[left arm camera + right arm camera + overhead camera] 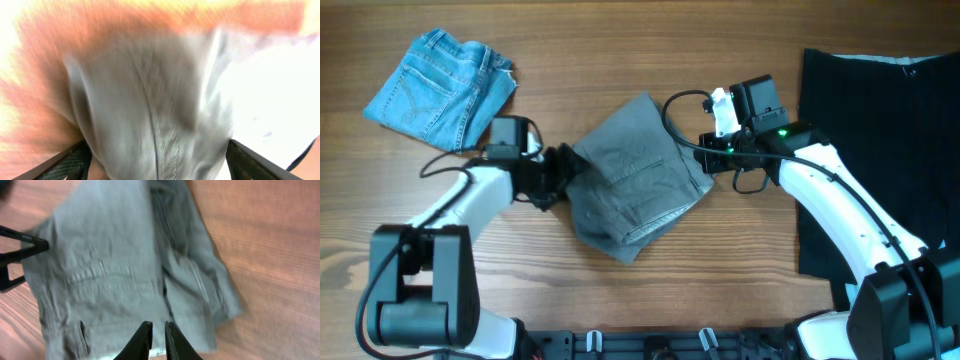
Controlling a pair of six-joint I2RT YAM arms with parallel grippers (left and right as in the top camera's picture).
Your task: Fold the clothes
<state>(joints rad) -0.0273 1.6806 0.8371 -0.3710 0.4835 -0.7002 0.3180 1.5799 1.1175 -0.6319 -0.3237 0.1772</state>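
Grey shorts [630, 175] folded mid-bench [620, 40], between both claws. Left claw [563, 172] at the left edge, wide open, fingers [70, 165] on either side of the cloth; that view is blurred. Right claw [712, 165] at the right edge, fingers [144, 340] almost together with a thin slit; can't tell if cloth is pinched. The bundle sits skewed, long axis roughly far-to-near, pale hem edge facing near-right. Denim shorts [440, 85] lie far left, black garment [890, 130] right.

1. Wooden table [620, 60]: bears three garments, well apart from one another.
2. Grey shorts [630, 185]: rumpled, at centre.
3. Blue denim shorts [440, 85]: folded, far-left corner.
4. Black garment [880, 110]: spread flat along the right edge, partly out of frame.
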